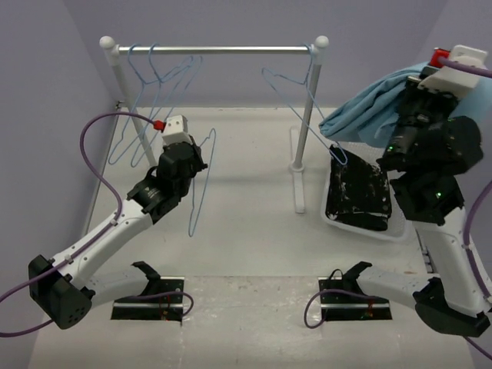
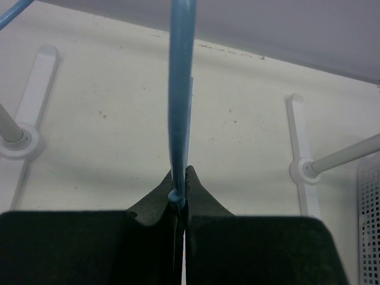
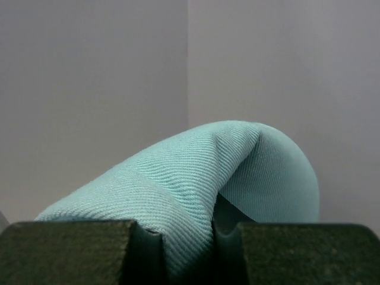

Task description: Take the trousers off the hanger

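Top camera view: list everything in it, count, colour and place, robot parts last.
trousers: one, light sky-blue, bunched up high at the right, by the basket
hanger: one, light blue wire, bare, off the rail, at the left
other hangers: at least three, light blue, on the rail; a cluster at its left end, one at its right end
rail: one, silver bar on white posts, across the back
black garment: one, black with white specks, in the basket
basket: one, white, right side
table: one, off-white
left gripper: one, black, shut on the hanger
right gripper: one, black, shut on the trousers
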Motion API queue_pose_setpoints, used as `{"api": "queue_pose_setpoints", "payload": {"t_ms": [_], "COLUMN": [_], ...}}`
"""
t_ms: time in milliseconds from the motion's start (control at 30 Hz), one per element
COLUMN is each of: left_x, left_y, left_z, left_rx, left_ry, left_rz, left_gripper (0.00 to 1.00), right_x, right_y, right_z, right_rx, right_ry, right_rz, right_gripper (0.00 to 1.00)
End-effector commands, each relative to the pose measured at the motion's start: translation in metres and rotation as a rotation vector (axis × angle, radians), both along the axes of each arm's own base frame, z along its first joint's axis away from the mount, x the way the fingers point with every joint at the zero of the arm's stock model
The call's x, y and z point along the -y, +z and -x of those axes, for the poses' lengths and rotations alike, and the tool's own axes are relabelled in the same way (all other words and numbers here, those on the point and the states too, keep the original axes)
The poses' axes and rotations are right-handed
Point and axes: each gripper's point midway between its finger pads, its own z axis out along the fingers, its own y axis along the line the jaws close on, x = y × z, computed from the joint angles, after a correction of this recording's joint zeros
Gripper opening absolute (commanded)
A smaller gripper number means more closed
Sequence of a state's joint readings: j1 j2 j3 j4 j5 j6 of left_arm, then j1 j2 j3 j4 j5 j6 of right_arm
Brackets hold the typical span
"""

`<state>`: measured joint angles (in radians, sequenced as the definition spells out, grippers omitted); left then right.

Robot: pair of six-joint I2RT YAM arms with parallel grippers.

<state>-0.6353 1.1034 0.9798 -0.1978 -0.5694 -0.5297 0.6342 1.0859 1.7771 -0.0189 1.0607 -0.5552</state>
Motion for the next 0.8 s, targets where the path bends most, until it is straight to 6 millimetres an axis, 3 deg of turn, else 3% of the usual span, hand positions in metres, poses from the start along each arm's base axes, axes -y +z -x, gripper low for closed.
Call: {"api": "queue_pose_setpoints", "payload": {"t_ms": [0, 33, 67, 233, 367, 500, 700, 767], "left_x": [0.001, 0.0, 0.0, -0.001, -0.001, -0.002, -0.001, 0.0], "left_y": [0.03, 0.028, 0.028, 0.025, 0.022, 0.021, 0.015, 0.014], "left_z": [-0.007, -0.007, -0.007, -0.008, -0.01, -0.011, -0.011, -0.011], "left_rx": [0.076, 0.071, 0.07, 0.062, 0.055, 0.053, 0.047, 0.046], "left_ry": [0.002, 0.003, 0.004, 0.001, 0.001, 0.006, 0.004, 0.004], "left_rz": [0.021, 0.013, 0.008, -0.023, -0.042, -0.047, -0.047, -0.048], "left_gripper": [0.0, 0.0, 0.0, 0.0, 0.0, 0.0, 0.0, 0.0], "right_x": [-0.007, -0.007, -0.004, 0.021, 0.021, 0.021, 0.028, 0.027], "right_y": [-0.012, -0.04, -0.052, -0.149, -0.193, -0.225, -0.231, -0.238], "right_z": [-0.014, -0.025, -0.027, -0.041, -0.026, -0.013, 0.015, 0.014], "right_rx": [0.063, -0.026, -0.028, -0.256, -0.288, -0.392, -0.46, -0.508], "right_ry": [0.045, 0.026, 0.011, -0.114, -0.089, -0.105, -0.142, -0.161], "right_rz": [-0.069, -0.035, -0.088, -0.179, -0.299, -0.351, -0.41, -0.397], "right_gripper": [0.0, 0.0, 0.0, 0.0, 0.0, 0.0, 0.0, 0.0]}}
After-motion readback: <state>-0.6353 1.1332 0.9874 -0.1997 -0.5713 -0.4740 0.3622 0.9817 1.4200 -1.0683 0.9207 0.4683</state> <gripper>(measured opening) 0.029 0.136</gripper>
